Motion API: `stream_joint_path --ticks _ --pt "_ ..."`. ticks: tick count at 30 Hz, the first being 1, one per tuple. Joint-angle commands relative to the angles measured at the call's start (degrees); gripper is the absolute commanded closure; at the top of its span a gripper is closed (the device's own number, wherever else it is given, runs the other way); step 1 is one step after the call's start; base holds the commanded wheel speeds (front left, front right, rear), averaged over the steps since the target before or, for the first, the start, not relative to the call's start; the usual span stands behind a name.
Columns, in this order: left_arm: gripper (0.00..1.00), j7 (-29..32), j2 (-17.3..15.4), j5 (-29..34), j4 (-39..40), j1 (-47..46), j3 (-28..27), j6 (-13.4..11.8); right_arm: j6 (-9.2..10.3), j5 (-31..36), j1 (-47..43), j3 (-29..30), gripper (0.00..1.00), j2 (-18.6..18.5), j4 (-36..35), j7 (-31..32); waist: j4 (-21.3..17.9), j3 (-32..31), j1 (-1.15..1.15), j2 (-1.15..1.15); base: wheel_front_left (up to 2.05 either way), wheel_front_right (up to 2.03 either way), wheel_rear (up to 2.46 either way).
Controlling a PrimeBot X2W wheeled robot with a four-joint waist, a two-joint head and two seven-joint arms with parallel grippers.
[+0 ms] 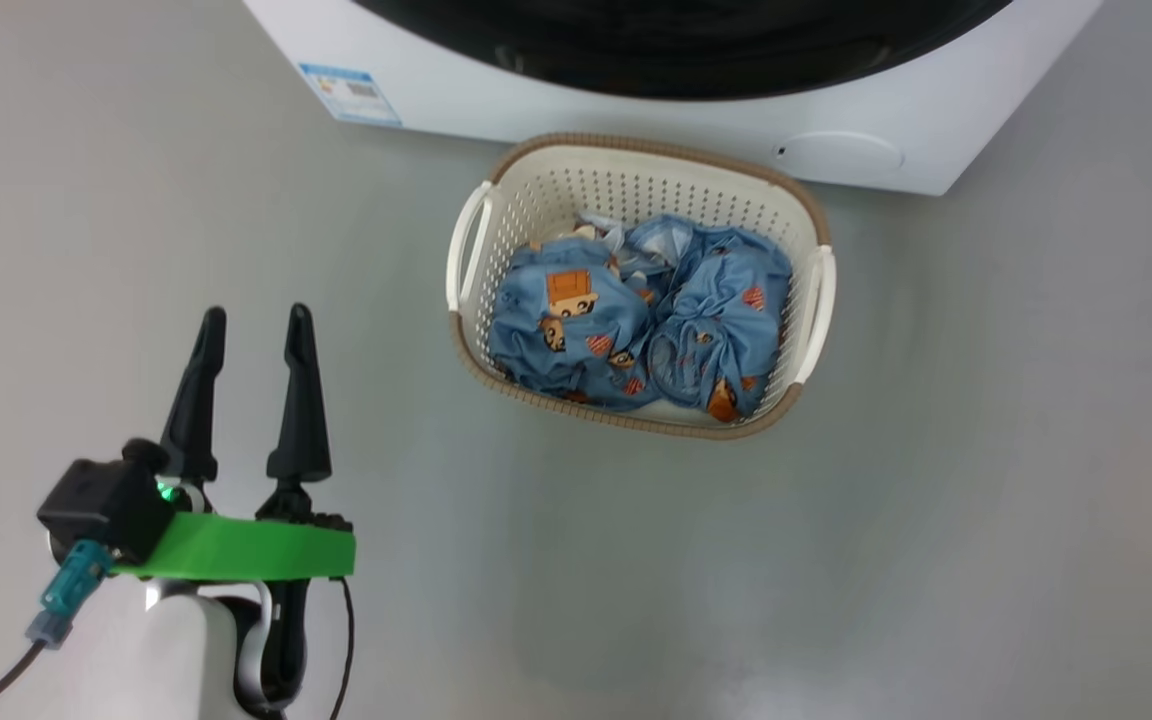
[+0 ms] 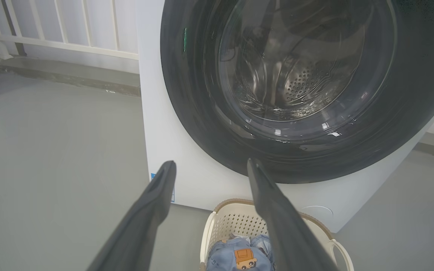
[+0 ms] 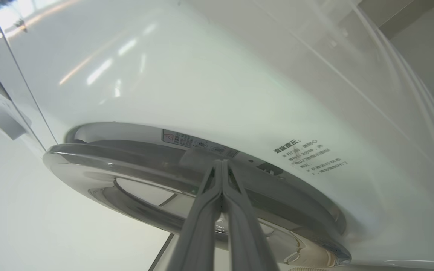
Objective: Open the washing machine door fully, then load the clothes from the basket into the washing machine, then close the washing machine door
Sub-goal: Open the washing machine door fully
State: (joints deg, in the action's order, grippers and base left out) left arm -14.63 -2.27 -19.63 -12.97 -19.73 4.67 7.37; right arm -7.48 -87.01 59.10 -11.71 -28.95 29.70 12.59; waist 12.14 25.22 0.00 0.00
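Clothes (image 1: 636, 320) lie bunched in the basket (image 1: 656, 152), which the head view takes whole from above: light-blue fabric with orange-and-brown figures and small red patches, filling the cream perforated tub inside its brown rim. The basket stands on the grey floor (image 1: 986, 450) just in front of the washing machine (image 1: 636, 115), near its blue label (image 1: 351, 95). The left wrist view gives face-on what the head view crops to a black arc: the washing machine door (image 2: 187, 113), round and glossy black. It appears to lie flat against the white front, and the steel drum (image 2: 303, 82) shows through its glass. The right wrist view takes that door edge-on, its rim curving across a white panel with printed text (image 3: 309, 156). The right gripper (image 3: 221, 162) has its fingers pressed together, tips at the gap behind the door's rim; whether they touch it I cannot tell. The left gripper (image 1: 254, 320) hangs spread wide and empty, well to the left of the basket. Bare floor lies open on both sides of the basket. A white railing (image 2: 62, 41) stands beyond the machine at the upper left of the left wrist view.
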Motion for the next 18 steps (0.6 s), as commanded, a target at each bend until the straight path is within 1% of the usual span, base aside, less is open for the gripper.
stream_joint_path --ticks 1,8,18 --pt "0.00 -0.4 -0.9 -0.7 2.0 -1.2 -1.5 0.1 -0.01 -1.1 1.4 -0.5 1.00 -0.9 -1.6 1.4 0.9 1.5 0.00 0.00 0.00 0.00 0.00" --pt "0.00 -0.4 -0.7 -1.7 2.5 -1.7 -1.0 0.1 -0.01 -3.2 5.1 -0.6 1.00 -1.4 -1.6 5.7 2.1 3.5 0.00 0.00 0.00 0.00 0.00" --pt "0.00 -0.4 -0.6 -4.2 3.0 -2.3 0.3 0.1 -0.01 -2.9 10.8 -1.5 1.00 -2.6 -0.2 9.7 3.7 5.5 0.00 0.00 0.00 0.00 0.00"
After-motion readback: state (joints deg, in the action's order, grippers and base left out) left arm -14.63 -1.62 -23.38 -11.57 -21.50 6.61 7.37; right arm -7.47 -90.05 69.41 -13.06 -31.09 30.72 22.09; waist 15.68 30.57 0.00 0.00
